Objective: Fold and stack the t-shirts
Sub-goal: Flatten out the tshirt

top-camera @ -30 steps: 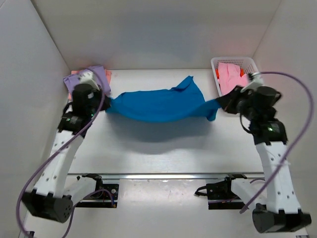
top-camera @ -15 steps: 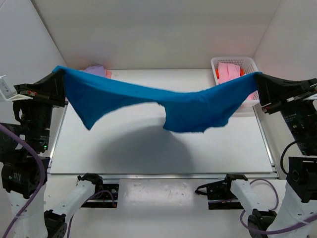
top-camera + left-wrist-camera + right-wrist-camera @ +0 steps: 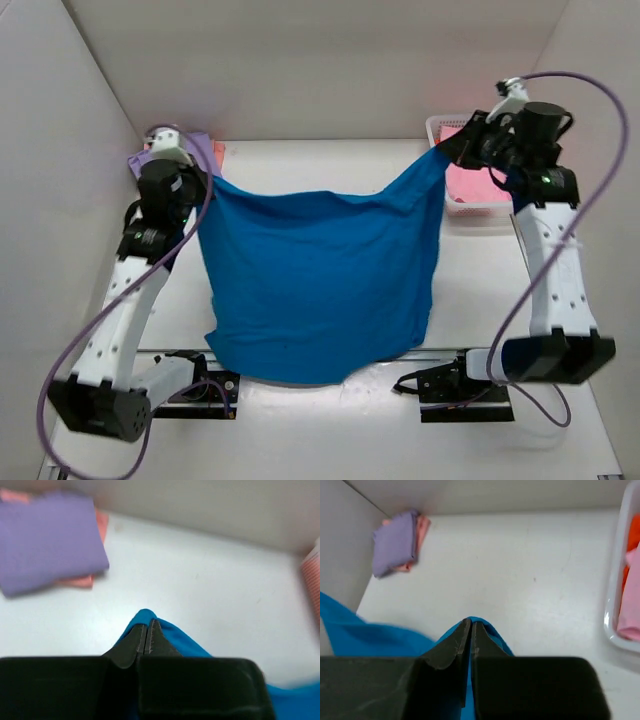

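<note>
Both arms are up high and spread wide, w/ the blue t-shirt (image 3: pixel 320 280) strung between them. L arm (image 3: pixel 125 290) leans toward the back-left, elbow bent, wrist turned inward. The left gripper (image 3: pixel 146 627) is pinched tight on one top corner. R arm (image 3: pixel 555 260) stands nearly vertical, wrist cocked toward centre. The right gripper (image 3: pixel 471 625) is clamped on the other corner, above the white basket (image 3: pixel 470 207). The shirt hangs as a flat sheet over the table (image 3: pixel 490 270) – top edge sagging, hem covering the near edge in the top view. A folded lavender t-shirt (image 3: pixel 50 545) lies on a salmon t-shirt (image 3: pixel 101 524) at back-left. A pink t-shirt (image 3: pixel 630 605) is in the basket.
</note>
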### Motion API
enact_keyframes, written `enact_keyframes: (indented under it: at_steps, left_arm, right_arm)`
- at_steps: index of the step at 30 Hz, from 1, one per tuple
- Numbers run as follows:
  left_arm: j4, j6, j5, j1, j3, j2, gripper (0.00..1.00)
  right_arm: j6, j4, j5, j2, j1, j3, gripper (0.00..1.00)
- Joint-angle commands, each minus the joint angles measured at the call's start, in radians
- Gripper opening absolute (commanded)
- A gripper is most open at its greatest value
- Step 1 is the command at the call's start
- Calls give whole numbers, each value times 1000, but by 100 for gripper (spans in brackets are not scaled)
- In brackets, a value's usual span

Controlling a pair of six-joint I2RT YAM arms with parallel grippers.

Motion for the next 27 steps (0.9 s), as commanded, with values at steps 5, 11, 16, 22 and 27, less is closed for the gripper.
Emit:
enact_keyframes:
  at_steps: [5,11,16,22,27]
  left_arm:
    - [103,24,65,29,136,229,0]
    - [31,48,64,33,524,301,0]
    - [48,36,71,43,373,193,0]
    - [120,-23,88,32,-78,1,0]
    - [82,-50,90,43,-354,-107,0]
  right_arm:
    - [-47,102,18,144,-17,163,0]
    - [11,38,-61,273,-111,631,0]
    - [24,56,-160,258,-171,482,0]
    - [-15,107,-101,31,-106,-59,0]
    - [-7,38,2,-167,-39,-379,0]
